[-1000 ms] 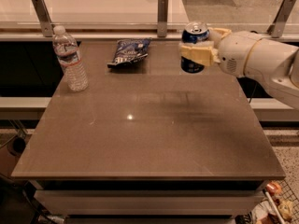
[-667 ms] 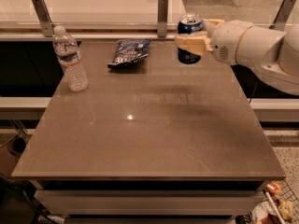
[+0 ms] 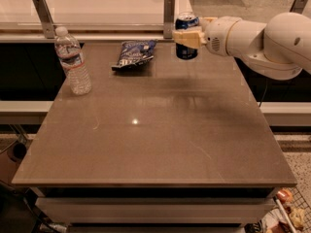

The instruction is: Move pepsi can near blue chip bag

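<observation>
One camera looks down from above the tabletop's (image 3: 146, 144) near edge and faces its far edge, far enough back to take in the whole top. The tool (image 3: 187, 34) sits upper right over that far edge, clasped around the can (image 3: 186, 50).

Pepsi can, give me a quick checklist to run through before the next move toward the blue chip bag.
1. Pincer clamped on the pepsi can: ok.
2. Can upright in the grip: ok.
3. Blue chip bag in view, lying flat, apart from the can: ok.
4. Nothing standing on the table between can and bag: ok.
5. Water bottle beyond the bag, off the path: ok.
6. Can lifted off the table surface: ok.
</observation>
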You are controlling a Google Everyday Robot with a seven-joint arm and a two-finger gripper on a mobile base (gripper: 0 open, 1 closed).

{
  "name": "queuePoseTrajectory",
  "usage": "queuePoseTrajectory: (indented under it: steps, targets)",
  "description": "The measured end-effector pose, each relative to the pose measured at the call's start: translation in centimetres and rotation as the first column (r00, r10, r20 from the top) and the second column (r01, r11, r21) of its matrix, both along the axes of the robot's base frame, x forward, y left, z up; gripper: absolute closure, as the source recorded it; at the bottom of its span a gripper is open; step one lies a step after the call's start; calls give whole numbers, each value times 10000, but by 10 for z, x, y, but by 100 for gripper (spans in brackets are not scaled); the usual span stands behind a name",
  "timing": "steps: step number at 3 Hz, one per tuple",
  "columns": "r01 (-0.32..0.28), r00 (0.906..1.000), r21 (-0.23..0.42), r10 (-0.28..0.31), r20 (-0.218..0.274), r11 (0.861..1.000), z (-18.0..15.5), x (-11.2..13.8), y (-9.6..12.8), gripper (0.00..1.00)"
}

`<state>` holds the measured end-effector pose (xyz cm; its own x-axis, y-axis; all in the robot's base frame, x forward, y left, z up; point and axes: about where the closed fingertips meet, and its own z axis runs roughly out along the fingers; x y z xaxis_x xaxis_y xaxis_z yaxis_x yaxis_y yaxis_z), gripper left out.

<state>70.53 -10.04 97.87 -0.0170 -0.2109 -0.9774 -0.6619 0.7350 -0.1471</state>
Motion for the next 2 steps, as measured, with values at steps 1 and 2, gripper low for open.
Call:
queuePoseTrajectory:
  steps: [1, 2]
  targets:
    - [71, 9998, 317, -65, -202, 9995, -15, 30, 3, 100]
    - [174, 9991, 565, -152, -392, 9983, -31, 56, 5, 100]
